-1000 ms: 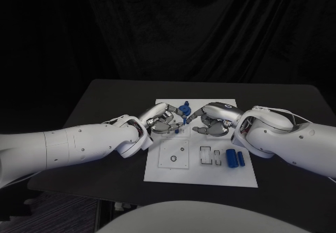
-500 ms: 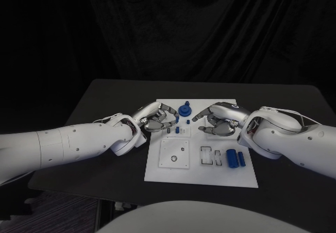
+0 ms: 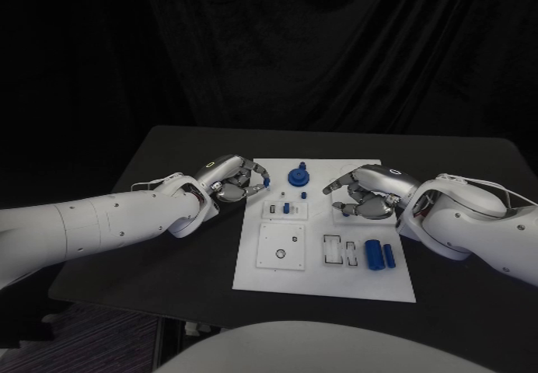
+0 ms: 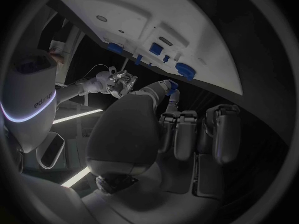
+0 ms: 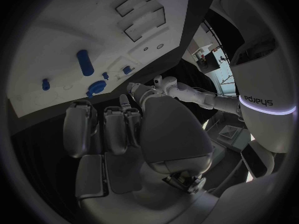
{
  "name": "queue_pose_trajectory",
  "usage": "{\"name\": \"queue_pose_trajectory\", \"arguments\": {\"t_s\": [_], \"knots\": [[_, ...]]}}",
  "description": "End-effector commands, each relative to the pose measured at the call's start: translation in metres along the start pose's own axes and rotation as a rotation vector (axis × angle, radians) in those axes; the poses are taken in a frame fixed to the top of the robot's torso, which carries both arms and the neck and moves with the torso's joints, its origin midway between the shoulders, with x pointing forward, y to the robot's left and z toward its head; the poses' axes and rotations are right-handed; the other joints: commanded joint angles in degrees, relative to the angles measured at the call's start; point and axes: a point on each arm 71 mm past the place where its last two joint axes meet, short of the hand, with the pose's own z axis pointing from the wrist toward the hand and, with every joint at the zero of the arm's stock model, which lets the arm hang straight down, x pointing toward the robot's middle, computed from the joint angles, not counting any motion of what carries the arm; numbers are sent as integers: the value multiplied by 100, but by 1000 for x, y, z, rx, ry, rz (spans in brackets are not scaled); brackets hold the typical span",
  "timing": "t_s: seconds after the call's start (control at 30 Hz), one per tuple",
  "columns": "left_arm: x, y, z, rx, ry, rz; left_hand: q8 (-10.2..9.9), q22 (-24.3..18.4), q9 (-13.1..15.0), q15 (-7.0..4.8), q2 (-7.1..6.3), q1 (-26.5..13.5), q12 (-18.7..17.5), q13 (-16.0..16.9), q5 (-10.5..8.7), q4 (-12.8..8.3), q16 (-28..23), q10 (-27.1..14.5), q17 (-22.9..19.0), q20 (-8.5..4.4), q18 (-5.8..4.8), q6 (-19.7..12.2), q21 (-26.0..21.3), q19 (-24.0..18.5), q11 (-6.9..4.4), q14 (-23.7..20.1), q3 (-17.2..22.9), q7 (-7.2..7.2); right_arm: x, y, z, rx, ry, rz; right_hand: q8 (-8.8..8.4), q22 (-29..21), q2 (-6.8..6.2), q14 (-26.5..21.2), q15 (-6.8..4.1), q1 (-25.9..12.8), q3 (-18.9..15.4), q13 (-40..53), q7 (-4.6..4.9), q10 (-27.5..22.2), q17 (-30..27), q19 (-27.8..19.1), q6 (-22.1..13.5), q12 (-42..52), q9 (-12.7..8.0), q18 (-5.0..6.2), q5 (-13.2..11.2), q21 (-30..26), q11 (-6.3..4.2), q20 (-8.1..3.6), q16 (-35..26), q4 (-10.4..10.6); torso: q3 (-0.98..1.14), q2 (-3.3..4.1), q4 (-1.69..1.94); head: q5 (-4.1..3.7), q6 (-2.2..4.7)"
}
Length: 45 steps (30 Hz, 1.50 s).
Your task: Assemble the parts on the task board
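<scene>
Both hands are sitting at the far half of the white board (image 3: 325, 280), one on each side. The left hand (image 3: 230, 179) is right at the board's left edge with its fingers (image 4: 187, 134) curled in, and there's a small blue piece (image 3: 266, 180) pinched at the tip of the thumb and a finger. You can see the same bit of blue at the fingertip in the left wrist view (image 4: 171, 85).

The right hand (image 3: 370, 194) is over the right side of the board, fingers bent inward. In the right wrist view the fingers (image 5: 115, 129) look curled with nothing between them, so I'd call it closed and empty.

Between the two hands, a round blue knob (image 3: 298, 176) stands upright near the board's far edge. Just nearer than that there's a little raised plate with one small blue block in it. Closer to the robot, a square plate (image 3: 281, 247) with small holes sits on the left half of the board. Beside it are rectangular slots (image 3: 337, 249), then two blue cylinders (image 3: 378, 254) lying side by side close to the right edge. The board itself is in the middle of the black bench (image 3: 168, 256).
</scene>
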Motion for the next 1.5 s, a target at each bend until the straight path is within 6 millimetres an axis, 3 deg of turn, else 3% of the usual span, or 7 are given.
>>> {"name": "queue_pose_trajectory", "arguments": {"t_s": [0.03, 0.8, 1.5], "knots": [[1, -1, 2, 95, -28, 76, 32, 1259, 13, -9, 6, 71, 14, 1500, -25, 17, 15, 617, 1509, -12, -25, 61, -1, 221, -30, 605, -15, -2, 0, 1, -1, 8, -13, 1, -8, 1130, -29, 322, 5, -44, 37, 429, -8, -34, 214, 117, -36, -35, -4, 21, -27, 12, -2, 6, 4, -12, 0, 2, 1, 4, -1], [43, 23, 0, 118, 39, 120, -6, 1275, -10, -18, 16, 95, 14, 1500, -93, 104, 15, 617, 1509, -17, -36, 37, 52, 235, -50, 605, -53, 1, 3, -1, -3, 19, 10, 7, -3, 1128, -34, 319, 4, -59, 38, 421, -11, -40, 207, 114, -37, -41, -11, 22, -49, 6, -4, 6, -1, -8, -9, 16, 3, 25, -1], [45, 30, -4, 84, 31, 71, -36, 1276, -27, -30, 40, 167, 14, 1500, -131, 122, 15, 617, 1509, -26, -37, 16, 58, 230, -65, 605, -59, -5, 5, -3, -5, 32, 31, 10, 3, 1125, -35, 315, 1, -83, 41, 411, -16, -47, 198, 109, -41, -48, -24, 25, -115, -4, -10, 6, -7, 0, -10, 13, 4, 63, -1]]}}
